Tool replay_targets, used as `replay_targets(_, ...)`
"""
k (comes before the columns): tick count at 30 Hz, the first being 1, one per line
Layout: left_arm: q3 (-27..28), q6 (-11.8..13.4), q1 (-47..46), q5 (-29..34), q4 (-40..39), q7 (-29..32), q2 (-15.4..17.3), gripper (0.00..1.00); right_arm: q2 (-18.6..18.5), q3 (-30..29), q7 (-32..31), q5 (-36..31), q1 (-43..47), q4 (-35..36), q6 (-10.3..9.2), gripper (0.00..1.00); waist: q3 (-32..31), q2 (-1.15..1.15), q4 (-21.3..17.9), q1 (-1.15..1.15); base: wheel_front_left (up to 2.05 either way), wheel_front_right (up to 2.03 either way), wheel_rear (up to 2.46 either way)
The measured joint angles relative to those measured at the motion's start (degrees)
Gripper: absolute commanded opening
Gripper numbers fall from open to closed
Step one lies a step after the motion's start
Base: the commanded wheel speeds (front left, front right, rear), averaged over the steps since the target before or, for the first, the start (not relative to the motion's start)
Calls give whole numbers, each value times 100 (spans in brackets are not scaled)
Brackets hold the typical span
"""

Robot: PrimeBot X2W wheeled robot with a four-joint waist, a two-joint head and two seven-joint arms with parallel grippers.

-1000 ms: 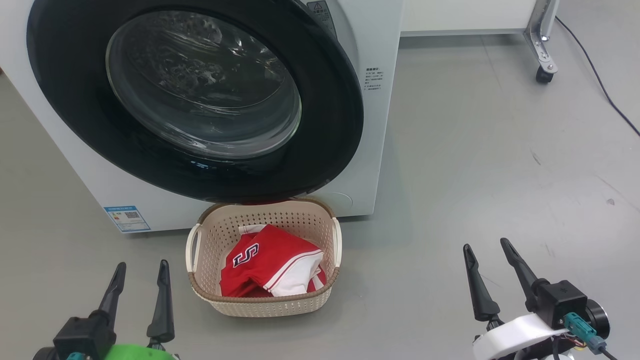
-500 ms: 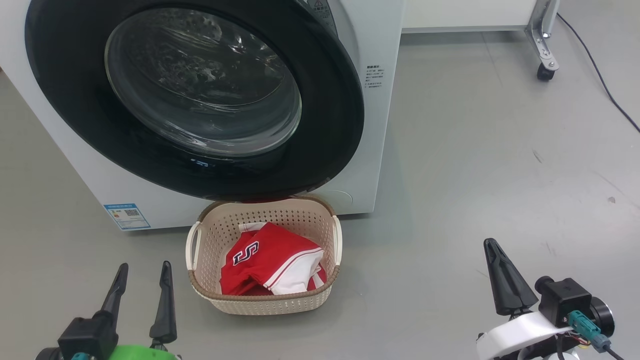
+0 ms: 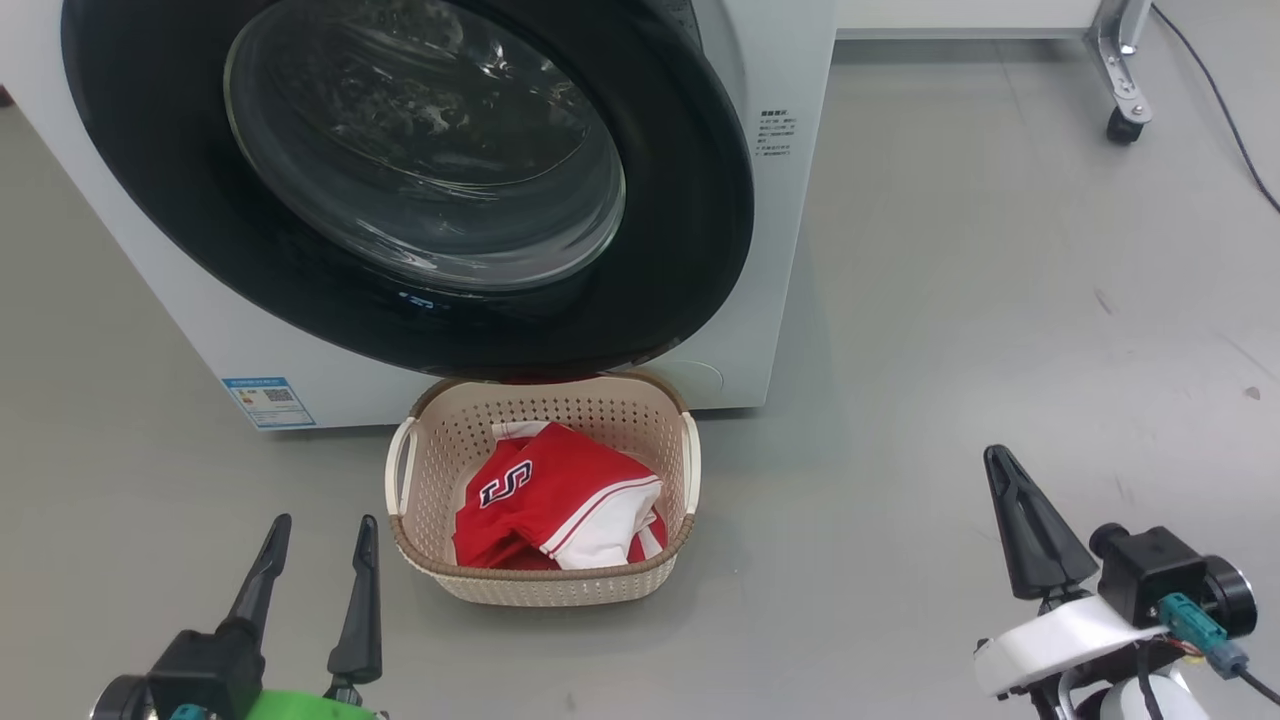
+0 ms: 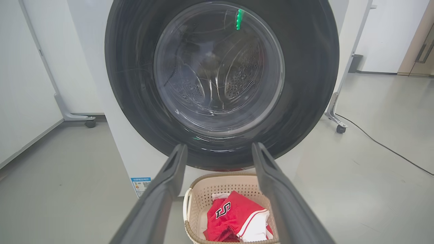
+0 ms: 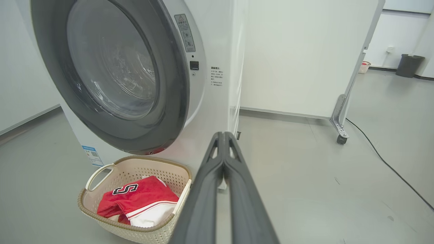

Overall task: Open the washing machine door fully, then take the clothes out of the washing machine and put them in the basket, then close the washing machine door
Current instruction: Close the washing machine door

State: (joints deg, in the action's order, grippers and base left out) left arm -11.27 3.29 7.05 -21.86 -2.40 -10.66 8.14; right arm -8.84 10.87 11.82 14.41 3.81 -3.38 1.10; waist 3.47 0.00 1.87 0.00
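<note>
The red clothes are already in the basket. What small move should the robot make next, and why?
Probably a gentle push on the rim of the door with the shut right fingers, to make sure it latches. The clothes lie in the basket, but the door of the washing machine still stands ajar.

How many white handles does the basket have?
2. The left handle sits on the left side of the basket in the head view, the right handle on its right side. None seems hidden.
</note>
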Motion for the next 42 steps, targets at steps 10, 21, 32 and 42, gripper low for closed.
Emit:
replay_targets(10,-124,-3,-207,87,-120,-21,-47,100,-191,131,-147,-23,-673,122,286,0,260,0,317,0,0,0,0)
replay_targets(21,-201,-5,-509,181,-198,-108,-148,100,-238,510,-411,-78,-2012,112,489,0,708,0,717,0,0,0,0)
replay_targets(32,-381,-58,-844,188,-189,-179,-280,100,-223,657,-751,-59,-3274,-285,539,0,1150,0,1099,0,0,0,0)
replay_targets(42,-492,-107,-1159,220,-123,-253,-369,100,-403,609,-972,-32,-4145,-643,557,0,1497,0,1508,0,0,0,0)
